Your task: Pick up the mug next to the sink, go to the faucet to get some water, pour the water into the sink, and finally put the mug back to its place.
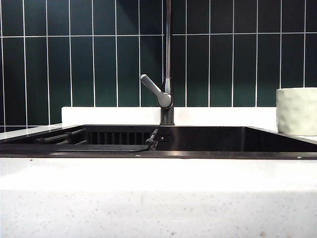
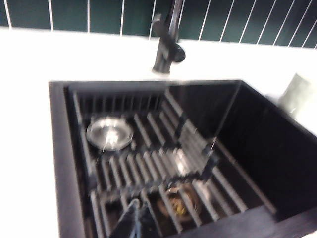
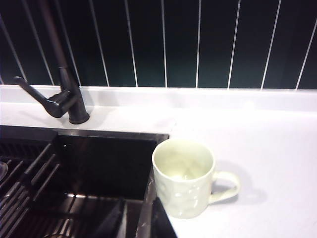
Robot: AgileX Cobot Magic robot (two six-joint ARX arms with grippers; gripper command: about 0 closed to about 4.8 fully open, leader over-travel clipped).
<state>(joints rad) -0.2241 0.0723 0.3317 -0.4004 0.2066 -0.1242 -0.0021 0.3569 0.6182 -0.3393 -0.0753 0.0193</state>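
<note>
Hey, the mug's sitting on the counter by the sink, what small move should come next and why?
Probably ease the right gripper forward to the pale cream dimpled ceramic mug: it stands upright and unheld on the white countertop beside the black rectangular sink, the jaws nearly shut short of it. The left gripper, shut, hangs over the sink.

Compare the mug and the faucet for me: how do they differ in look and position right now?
The mug is pale cream, squat and dimpled; the faucet is dark, thin and tall. The mug stands on the white countertop beside the sink, at its right rim, while the faucet rises behind the sink's back edge. The mug's handle is a small loop; the faucet's is a grey angled lever. Both stand upright, and neither gripper touches them.
</note>
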